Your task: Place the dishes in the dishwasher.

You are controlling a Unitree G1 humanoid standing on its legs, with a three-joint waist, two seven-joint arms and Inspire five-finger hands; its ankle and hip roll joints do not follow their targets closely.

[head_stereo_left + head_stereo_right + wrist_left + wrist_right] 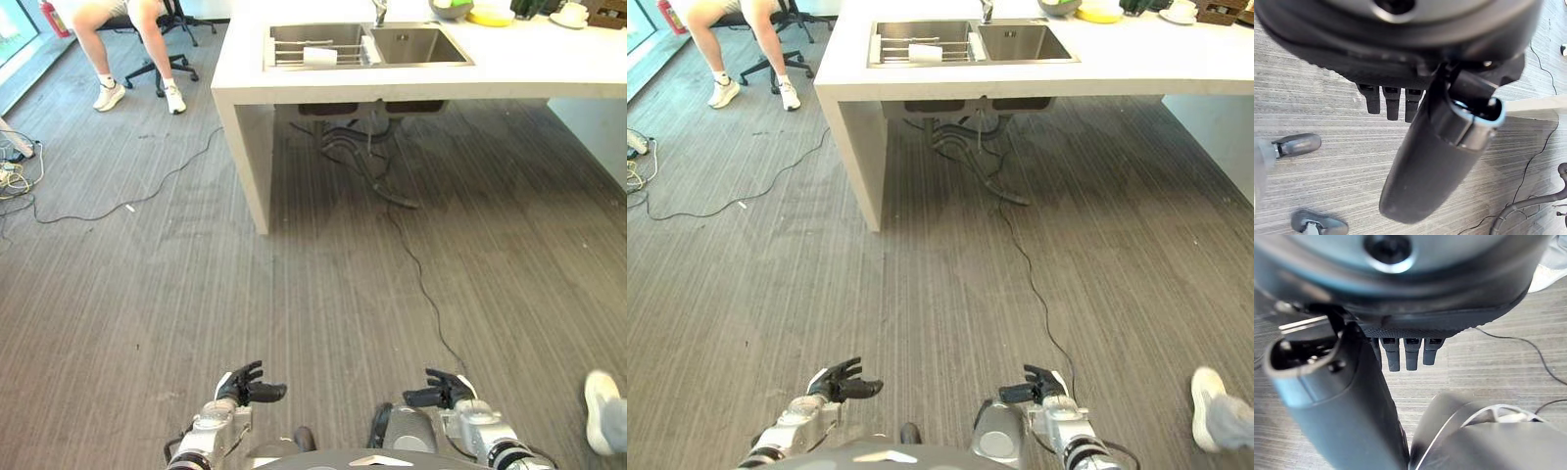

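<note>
While your left hand [247, 386] and right hand [443, 390] hang low over the floor [313, 294], fingers loose and holding nothing, look far ahead: a white dish [319, 56] sits in the sink rack [313, 49] on the counter [549, 64]. You cannot tell which way it points.

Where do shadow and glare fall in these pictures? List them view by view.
Left eye view: the white counter throws a broad dark shadow on the grey striped floor beneath it, and the steel double sink gleams. Left wrist view: the dark left hand shows a soft sheen along its thumb. Right wrist view: the dark right hand shows a similar sheen on its thumb.
</note>
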